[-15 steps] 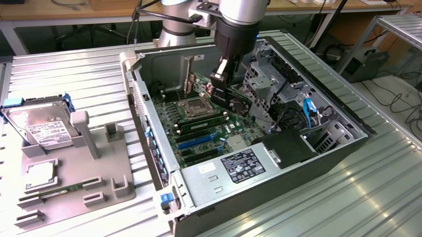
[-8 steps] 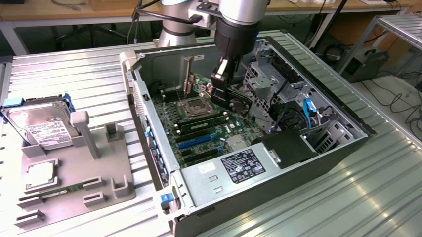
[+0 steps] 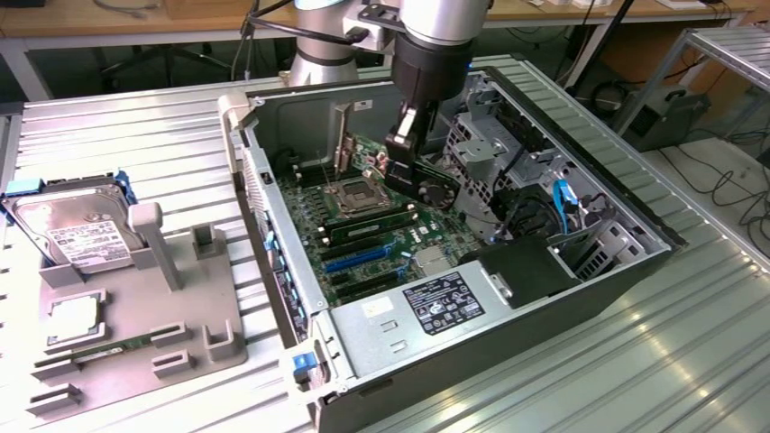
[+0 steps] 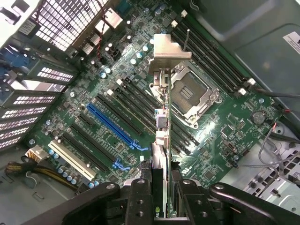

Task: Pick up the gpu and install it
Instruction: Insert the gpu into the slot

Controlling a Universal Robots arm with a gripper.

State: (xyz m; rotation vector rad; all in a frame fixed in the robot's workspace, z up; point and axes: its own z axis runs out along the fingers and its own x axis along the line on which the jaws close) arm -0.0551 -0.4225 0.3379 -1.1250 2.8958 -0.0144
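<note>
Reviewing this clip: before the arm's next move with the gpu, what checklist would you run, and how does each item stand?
1. Grip: ok. The end effector is clamped on the gpu, which it holds edge-on.
2. Position: ok. The gpu hangs inside the open case, above the motherboard.
3. Seated: not ok. The gpu sits in no slot.
4. Blue slot empty: ok. Nothing is plugged into it.
5. Alignment: not ok. In the wrist view the gpu's edge runs at an angle to the slots.
6. Rear bracket opening free: cannot tell.
</note>
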